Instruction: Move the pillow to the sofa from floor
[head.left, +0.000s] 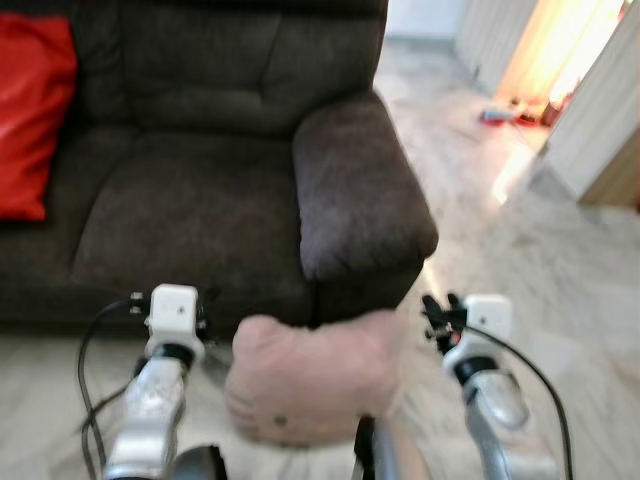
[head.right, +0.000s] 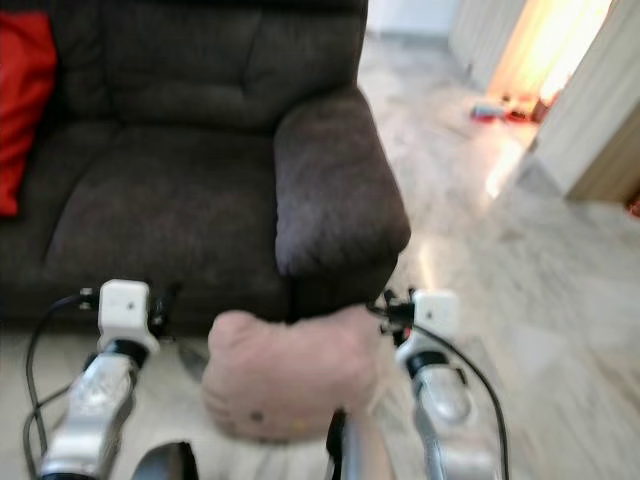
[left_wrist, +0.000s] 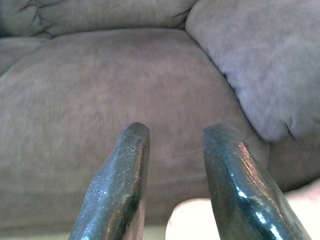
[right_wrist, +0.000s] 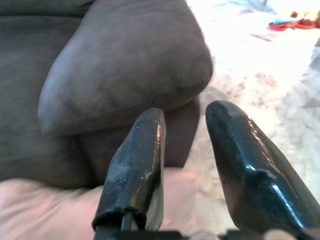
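A pale pink pillow (head.left: 310, 375) lies on the floor just in front of the dark brown sofa (head.left: 190, 210). It sits level with the base of the sofa's right armrest (head.left: 355, 190). My left gripper (left_wrist: 172, 131) points at the seat cushion (left_wrist: 100, 100), fingers apart with nothing between them. My right gripper (right_wrist: 182, 112) points at the armrest (right_wrist: 125, 65), also open and empty. An edge of the pillow (right_wrist: 45, 210) lies under the right fingers.
A red cushion (head.left: 30, 110) leans against the sofa back at the far left. Pale marble floor (head.left: 540, 260) stretches to the right of the armrest toward a bright doorway with small objects (head.left: 520, 112) on the floor. Black cables (head.left: 90, 370) trail from my left arm.
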